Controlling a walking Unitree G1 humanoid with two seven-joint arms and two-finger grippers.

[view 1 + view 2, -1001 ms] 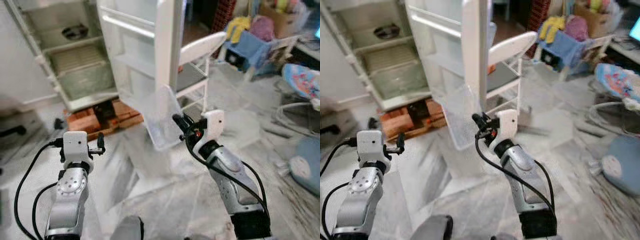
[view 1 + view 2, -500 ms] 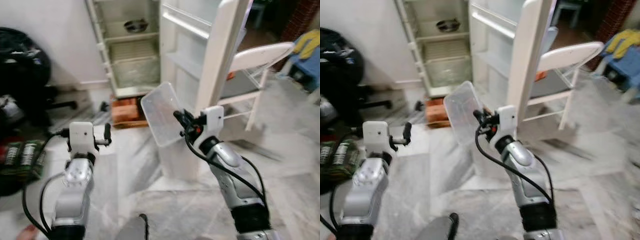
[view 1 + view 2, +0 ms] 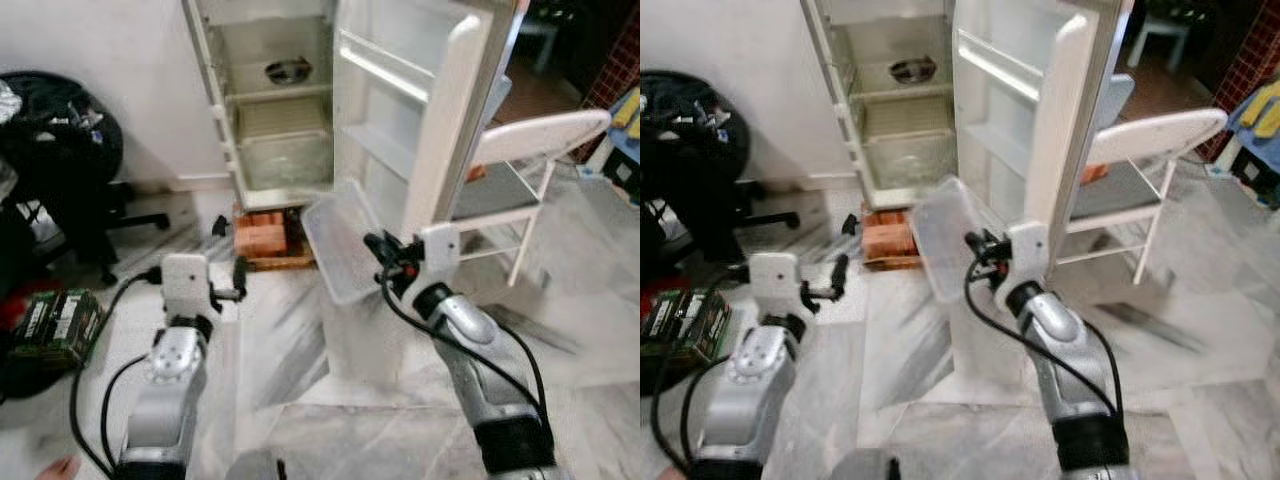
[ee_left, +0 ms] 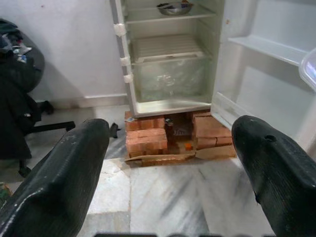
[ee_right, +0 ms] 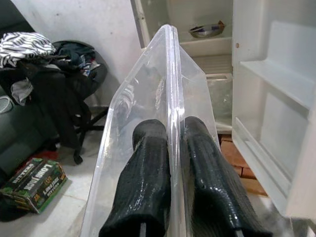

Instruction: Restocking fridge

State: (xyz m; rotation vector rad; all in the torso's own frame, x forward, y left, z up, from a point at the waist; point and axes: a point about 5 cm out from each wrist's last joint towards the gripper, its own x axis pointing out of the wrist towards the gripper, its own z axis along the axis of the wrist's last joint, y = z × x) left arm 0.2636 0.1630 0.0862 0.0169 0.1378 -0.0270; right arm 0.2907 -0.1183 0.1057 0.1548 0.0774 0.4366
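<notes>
The right gripper [image 3: 385,268] is carrying a pinched clear tub [image 3: 345,239] toward the open fridge [image 3: 285,100] at 12 o'clock, the left gripper [image 3: 235,282] gaping empty; shelving it likely comes next.

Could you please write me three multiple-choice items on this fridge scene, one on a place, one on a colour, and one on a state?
1. Where is the metal bowl?
A. on a fridge shelf
B. on the chair
C. on the floor

2. What colour is the folding chair?
A. black
B. white
C. red

3. What is the right gripper doing?
A. hanging open
B. pinching a clear plastic container
C. holding a carton

Answers: 1 A, the bowl sits on an upper shelf of the open fridge. 2 B, its backrest and frame are white. 3 B, both fingers clamp the container's wall.
</notes>
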